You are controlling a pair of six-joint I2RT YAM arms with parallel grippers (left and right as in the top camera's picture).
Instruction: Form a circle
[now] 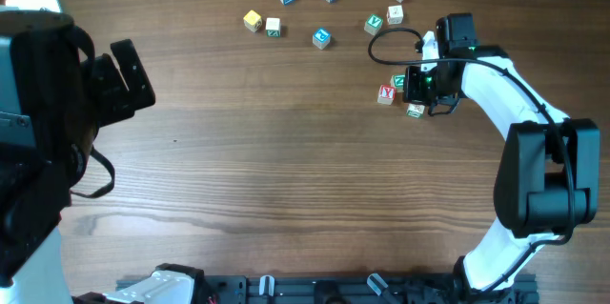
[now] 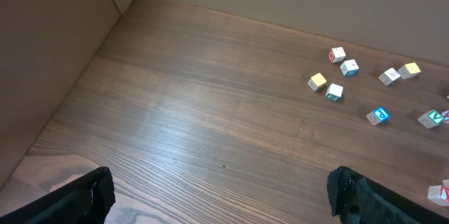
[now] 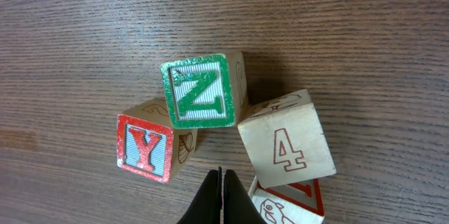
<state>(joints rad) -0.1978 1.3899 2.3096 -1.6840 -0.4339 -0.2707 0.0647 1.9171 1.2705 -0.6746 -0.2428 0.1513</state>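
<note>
- The circle (image 1: 397,90) lies right of centre in the upper half of the overhead view, directly under the right gripper (image 3: 221,196).
- In the right wrist view it is a tight cluster: a green Z cube (image 3: 198,90), a red Y cube (image 3: 145,147), a 4 cube (image 3: 285,147) and a red-edged cube (image 3: 289,197) cut off at the bottom edge.
- The right gripper is closed on nothing, its tips pressed together and aimed at the gap between the Y and 4 cubes, probably to nudge them.
- Push low on a cube's side in short, slow strokes. These light cubes could tip, and touching neighbours will move too.
- Widen the middle evenly rather than shoving one cube out.
- The left gripper (image 2: 219,185) is wide open and empty, well apart from the loose cubes (image 1: 321,38) along the top.
</note>
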